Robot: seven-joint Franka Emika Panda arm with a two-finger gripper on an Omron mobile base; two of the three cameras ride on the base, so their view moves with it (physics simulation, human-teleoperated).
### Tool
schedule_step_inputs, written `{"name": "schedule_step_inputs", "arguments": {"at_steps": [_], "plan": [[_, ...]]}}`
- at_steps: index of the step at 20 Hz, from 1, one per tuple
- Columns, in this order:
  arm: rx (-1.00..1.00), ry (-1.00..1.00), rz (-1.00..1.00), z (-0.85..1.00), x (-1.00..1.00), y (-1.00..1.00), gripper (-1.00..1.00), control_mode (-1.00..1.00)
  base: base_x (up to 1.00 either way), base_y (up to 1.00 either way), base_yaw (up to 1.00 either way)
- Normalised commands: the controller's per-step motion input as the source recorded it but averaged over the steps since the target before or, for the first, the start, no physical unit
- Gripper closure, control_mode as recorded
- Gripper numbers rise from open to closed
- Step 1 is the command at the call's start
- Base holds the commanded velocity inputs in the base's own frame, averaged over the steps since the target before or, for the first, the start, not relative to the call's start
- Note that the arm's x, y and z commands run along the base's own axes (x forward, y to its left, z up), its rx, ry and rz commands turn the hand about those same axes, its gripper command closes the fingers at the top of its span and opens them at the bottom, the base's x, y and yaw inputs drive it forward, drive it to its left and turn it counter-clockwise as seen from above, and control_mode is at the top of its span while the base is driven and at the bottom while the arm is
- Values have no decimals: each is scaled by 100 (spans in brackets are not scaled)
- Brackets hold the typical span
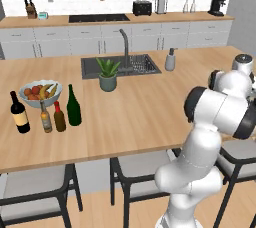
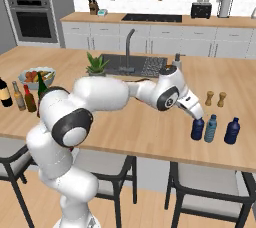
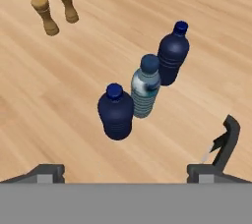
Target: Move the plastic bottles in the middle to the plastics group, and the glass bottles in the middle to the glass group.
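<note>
**on the wooden counter, three plastic bottles lining up**

on the right of the counter (image 2: 150,132), the squat, ribbed deep-blue bottle (image 3: 116,112) is standing upright just beside the light-blue bottle (image 3: 145,90) and the darker blue bottle (image 3: 173,53). the gripper (image 2: 198,117) is hovering just above it, fingers spread and empty, arm reaching rightward. far left, the green wine bottle (image 1: 73,106) and red-capped brown bottle (image 1: 59,117) are standing near the fruit bowl (image 1: 41,93).
</note>
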Motion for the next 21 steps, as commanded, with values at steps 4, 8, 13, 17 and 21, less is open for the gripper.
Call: {"name": "schedule_step_inputs", "arguments": {"at_steps": [4, 8, 13, 17, 21], "plan": [[-9, -8, 0, 47, -56, 100, -100, -100, 0, 0, 0], [-16, -1, 18, 20, -88, 90, -100, -100, 0, 0, 0], [0, -3, 20, 4, -41, 88, -100, -100, 0, 0, 0], [0, 4, 32, 20, -45, 66, -100, -100, 0, 0, 0], [0, 0, 27, 19, -26, 86, -100, -100, 0, 0, 0]]}}
